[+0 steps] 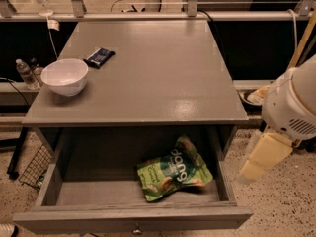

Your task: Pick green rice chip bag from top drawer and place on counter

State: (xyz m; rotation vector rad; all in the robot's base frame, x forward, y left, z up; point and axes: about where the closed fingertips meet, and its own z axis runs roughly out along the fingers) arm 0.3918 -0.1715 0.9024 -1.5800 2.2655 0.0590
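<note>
camera view | drawer [133, 218] stands open below the bench [148, 83] top | bag [174, 174] lies flat in drawer, right of middle, near the front | bowl [64, 76] on bench at left, dark packet [99, 57] just behind it | gripper [259, 159] hangs right of the drawer, apart from bag; jaws apart or together: cannot tell

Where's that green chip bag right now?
The green chip bag lies in the open drawer, toward its right side, below the tabletop. The gripper hangs off to the right, outside the drawer.
</note>
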